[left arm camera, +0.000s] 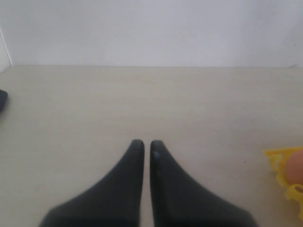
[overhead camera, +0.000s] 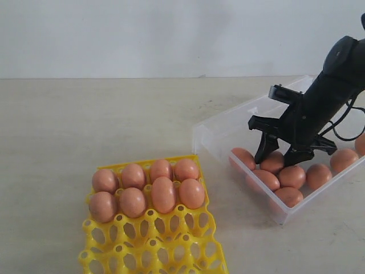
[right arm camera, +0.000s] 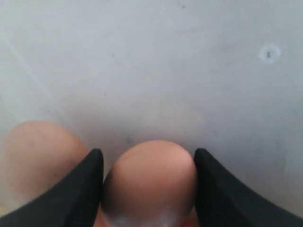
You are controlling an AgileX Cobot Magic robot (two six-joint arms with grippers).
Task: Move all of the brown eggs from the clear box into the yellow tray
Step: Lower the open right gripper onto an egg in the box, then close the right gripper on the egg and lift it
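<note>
The clear box (overhead camera: pixel 219 127) sits at the right and holds several brown eggs (overhead camera: pixel 292 177) along its near wall. My right gripper (overhead camera: pixel 276 162) reaches down into it, its fingers pressed on both sides of one brown egg (right arm camera: pixel 149 184) that still rests among the others. In the right wrist view that gripper (right arm camera: pixel 147 152) hugs the egg, with a neighbouring egg (right arm camera: pixel 38 156) just beside one finger. The yellow tray (overhead camera: pixel 154 245) lies at the front left, its two far rows filled with several eggs (overhead camera: pixel 163 194). My left gripper (left arm camera: pixel 143 143) is shut, holding nothing, above bare table.
The near rows of the yellow tray are open cups. A corner of the tray (left arm camera: pixel 283 176) with one egg (left arm camera: pixel 296 166) shows in the left wrist view. The beige table (overhead camera: pixel 85 125) stretches between tray and box, with a pale wall behind.
</note>
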